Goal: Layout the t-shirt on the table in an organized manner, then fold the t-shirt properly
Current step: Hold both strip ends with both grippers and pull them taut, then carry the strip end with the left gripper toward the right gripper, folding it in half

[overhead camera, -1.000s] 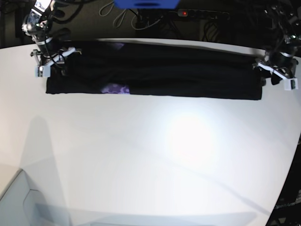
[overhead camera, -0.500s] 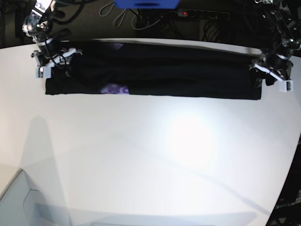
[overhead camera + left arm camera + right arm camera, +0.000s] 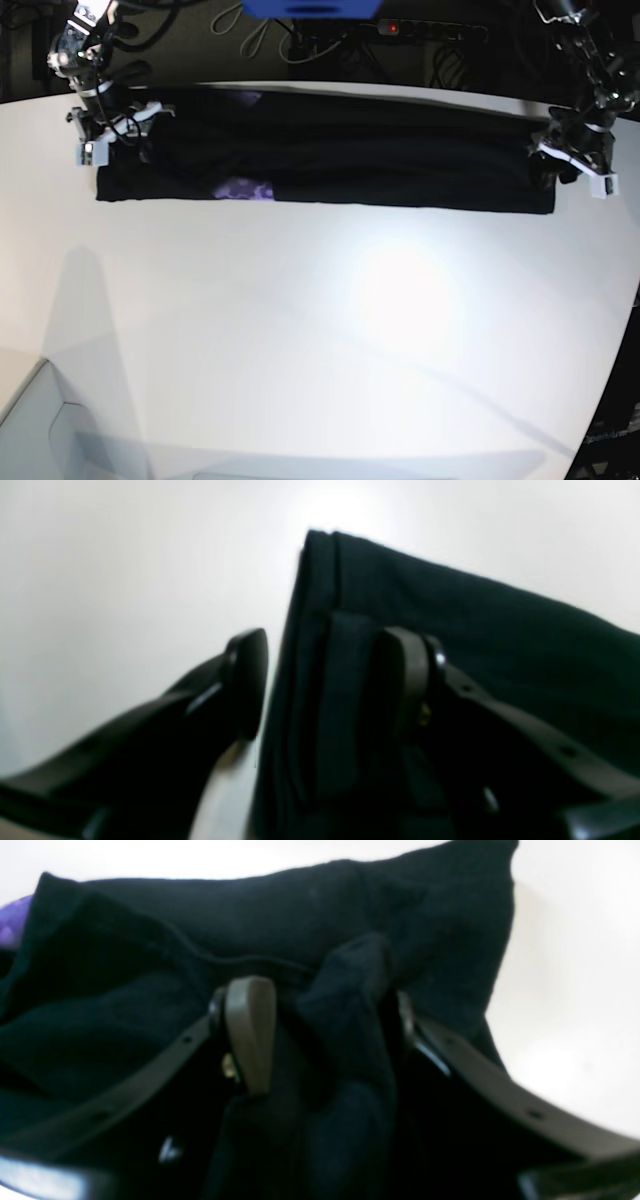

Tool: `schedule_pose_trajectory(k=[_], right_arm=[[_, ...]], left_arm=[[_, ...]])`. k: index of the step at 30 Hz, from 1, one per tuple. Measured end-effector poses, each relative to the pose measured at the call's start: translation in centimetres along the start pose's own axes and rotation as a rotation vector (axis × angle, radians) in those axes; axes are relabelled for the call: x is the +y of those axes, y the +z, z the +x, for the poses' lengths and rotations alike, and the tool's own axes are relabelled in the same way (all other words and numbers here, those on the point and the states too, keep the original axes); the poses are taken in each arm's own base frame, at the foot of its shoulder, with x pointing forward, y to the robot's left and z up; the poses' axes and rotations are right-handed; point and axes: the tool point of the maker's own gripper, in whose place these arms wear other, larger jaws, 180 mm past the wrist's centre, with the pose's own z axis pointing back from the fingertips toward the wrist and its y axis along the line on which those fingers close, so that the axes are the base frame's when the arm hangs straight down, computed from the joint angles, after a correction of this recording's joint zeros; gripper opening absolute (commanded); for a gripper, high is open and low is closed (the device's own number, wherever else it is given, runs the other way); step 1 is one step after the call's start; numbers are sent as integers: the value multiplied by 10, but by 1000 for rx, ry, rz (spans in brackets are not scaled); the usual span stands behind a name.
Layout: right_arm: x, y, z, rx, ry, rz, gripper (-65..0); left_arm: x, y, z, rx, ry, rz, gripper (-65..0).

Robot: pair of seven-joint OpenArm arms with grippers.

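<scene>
Looks like a robotics lab or test bench, not a home. Big plain white table [image 3: 330, 330] with a curved edge fills the floor of the base view. Behind it, at 12 o'clock, dark clutter: loose cables [image 3: 262, 38], a power strip [image 3: 420, 30] with a red lit switch, a blue object [image 3: 310, 8]. Arm mounts wrapped in wiring at 10 and 2 o'clock.

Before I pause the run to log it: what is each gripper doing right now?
Left gripper: jaws apart, straddling the end edge of the t-shirt, not pinching it.
Right gripper: jaws apart, a bunched fold of the t-shirt between them.
</scene>
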Motion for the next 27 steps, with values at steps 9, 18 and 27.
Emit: schedule_pose_trajectory(k=[9, 18, 27], right_arm=[[1, 0, 0, 0, 1, 2, -329], [25, -21, 9, -13, 4, 74, -329], [53, -33, 13, -22, 14, 151, -329]], left_arm=[[2, -18, 3, -25, 52, -20, -639], [-5, 6, 13, 51, -74, 24, -649], [-95, 75, 103, -249, -213, -112, -649]])
